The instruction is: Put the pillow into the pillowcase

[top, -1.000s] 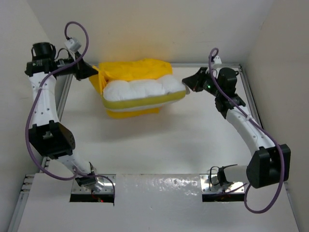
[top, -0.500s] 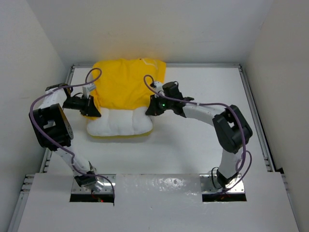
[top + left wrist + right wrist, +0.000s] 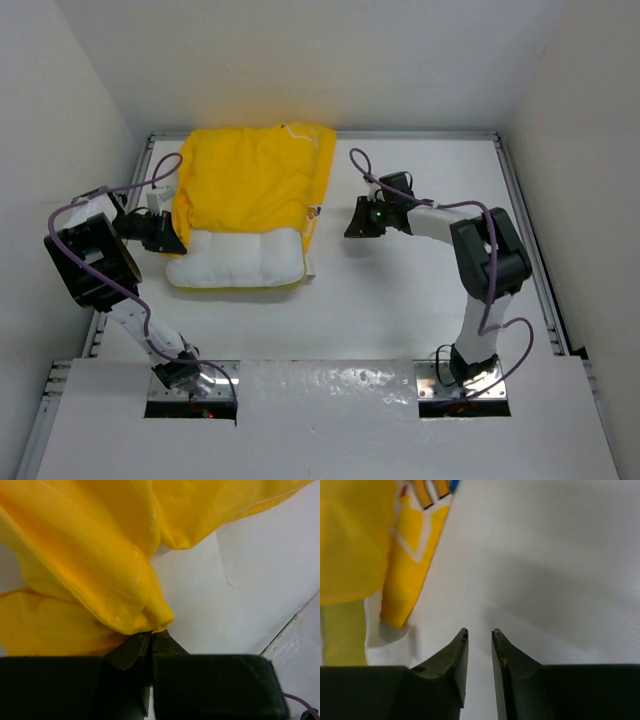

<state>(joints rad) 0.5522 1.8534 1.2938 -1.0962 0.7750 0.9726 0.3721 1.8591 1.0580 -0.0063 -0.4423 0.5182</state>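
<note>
Pillow (image 3: 235,262) half under pillowcase (image 3: 250,180), far end out of sight

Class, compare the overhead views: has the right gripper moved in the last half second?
Yes. The right gripper has pulled off the pillowcase toward the table's right rail, so there is now a gap between them. Its jaws stand slightly apart and empty.

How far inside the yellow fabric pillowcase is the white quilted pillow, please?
Partly in: yellow pillowcase covers the far part of the white pillow; near end lies bare.
</note>
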